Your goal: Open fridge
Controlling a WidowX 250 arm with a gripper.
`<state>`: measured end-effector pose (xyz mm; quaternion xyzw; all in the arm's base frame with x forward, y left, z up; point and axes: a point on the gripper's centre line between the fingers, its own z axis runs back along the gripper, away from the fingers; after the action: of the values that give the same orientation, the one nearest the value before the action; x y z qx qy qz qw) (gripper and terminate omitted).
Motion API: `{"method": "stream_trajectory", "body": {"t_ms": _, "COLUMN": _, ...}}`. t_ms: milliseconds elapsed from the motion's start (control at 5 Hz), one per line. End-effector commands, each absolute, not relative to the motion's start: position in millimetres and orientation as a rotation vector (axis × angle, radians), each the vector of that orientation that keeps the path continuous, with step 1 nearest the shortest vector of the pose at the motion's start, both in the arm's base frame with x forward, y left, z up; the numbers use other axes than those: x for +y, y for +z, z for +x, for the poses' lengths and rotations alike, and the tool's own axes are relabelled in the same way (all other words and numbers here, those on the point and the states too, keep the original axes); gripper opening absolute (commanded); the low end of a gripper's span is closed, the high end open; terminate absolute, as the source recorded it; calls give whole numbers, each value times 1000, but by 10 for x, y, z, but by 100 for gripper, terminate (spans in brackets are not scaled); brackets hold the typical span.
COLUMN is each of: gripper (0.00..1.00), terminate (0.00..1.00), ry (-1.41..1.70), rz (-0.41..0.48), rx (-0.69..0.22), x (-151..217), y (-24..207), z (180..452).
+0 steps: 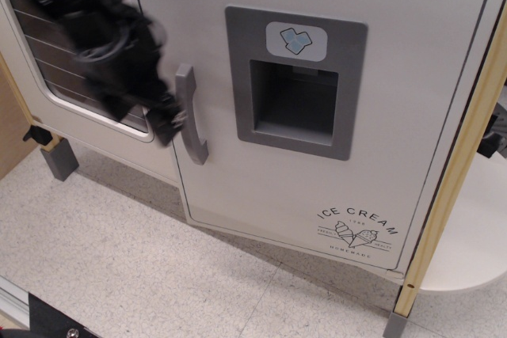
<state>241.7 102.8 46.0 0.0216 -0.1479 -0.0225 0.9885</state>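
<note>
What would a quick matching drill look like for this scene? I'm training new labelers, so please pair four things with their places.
Things:
1. claw
2. blue ice-cube icon
3. ICE CREAM logo
4. wire-rack window

Places:
A. lower right of the fridge door
B. left of the grey handle
C. above the dispenser recess
D. in the oven door, far left

Pairs: 1-B, 2-C, 3-A, 4-D

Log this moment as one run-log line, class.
task: open fridge | fridge door: ajar | gripper: blurred, beside handle, grip unclear
</note>
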Motion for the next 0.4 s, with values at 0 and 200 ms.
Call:
{"method": "stream_trajectory", "body": {"t_ms": 0, "gripper": 100, "terminate": 0, "ry": 231, "rz": 134, "rx": -283, "x": 1674, "y": 356, "z": 2497}}
{"method": "stream_trajectory", "body": {"t_ms": 200, "gripper": 100, "terminate": 0, "ry": 489, "rz": 111, "rx": -298, "x": 1979, "y": 459, "z": 2750}}
